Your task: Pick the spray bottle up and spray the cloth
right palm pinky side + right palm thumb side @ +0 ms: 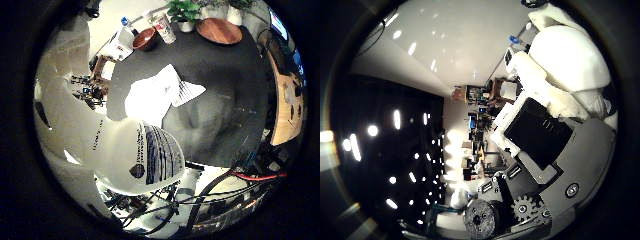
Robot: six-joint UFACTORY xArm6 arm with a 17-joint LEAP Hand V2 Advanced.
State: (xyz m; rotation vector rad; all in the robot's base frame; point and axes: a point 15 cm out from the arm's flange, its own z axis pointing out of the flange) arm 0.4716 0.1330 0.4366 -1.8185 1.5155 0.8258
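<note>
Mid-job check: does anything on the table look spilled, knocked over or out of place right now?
Nothing stands out. The spray bottle sits close against the palm, and the white cloth lies rumpled but flat on the dark table. At the far edge, the brown bowl, cup and wooden plate stand undisturbed, with no spill visible.

Right hand [540, 125]: blocky white finger segments carrying a flat black rectangular panel. Base of dark grey plate with a round screw head, a small toothed gear and a knurled black wheel.
</note>
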